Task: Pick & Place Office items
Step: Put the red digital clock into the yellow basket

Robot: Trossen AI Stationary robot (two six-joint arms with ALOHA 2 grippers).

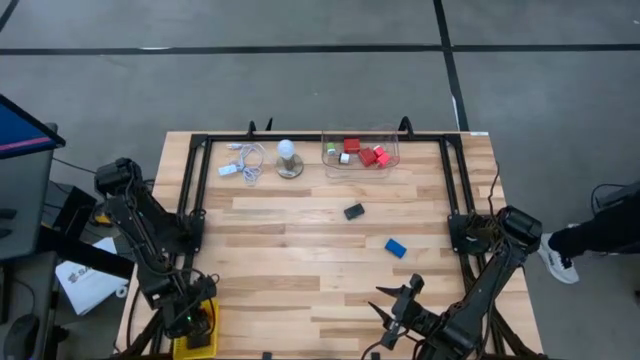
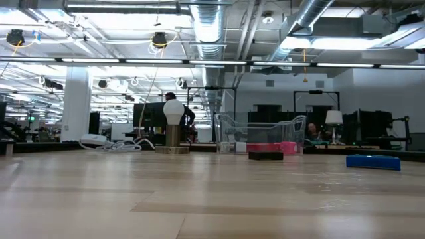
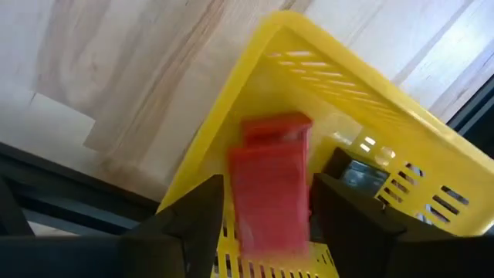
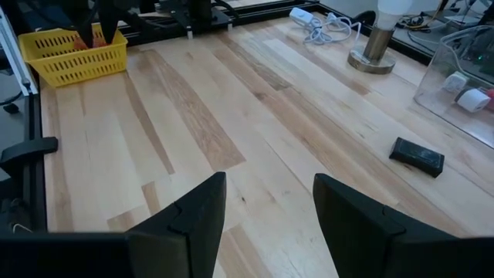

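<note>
Your left gripper (image 3: 266, 208) releases a flat red block (image 3: 272, 185) over the yellow basket (image 1: 196, 335) at the table's (image 1: 300, 260) near left corner. The clear bin (image 1: 360, 152) at the far edge holds red, white and green blocks. A black block (image 1: 354, 211) and a blue block (image 1: 396, 247) lie on the table. Your right gripper (image 4: 266, 212) hangs open near the front edge

Two dark jointed arms, black angular fingers (image 3: 193, 220) on each tool, matte finish
</note>
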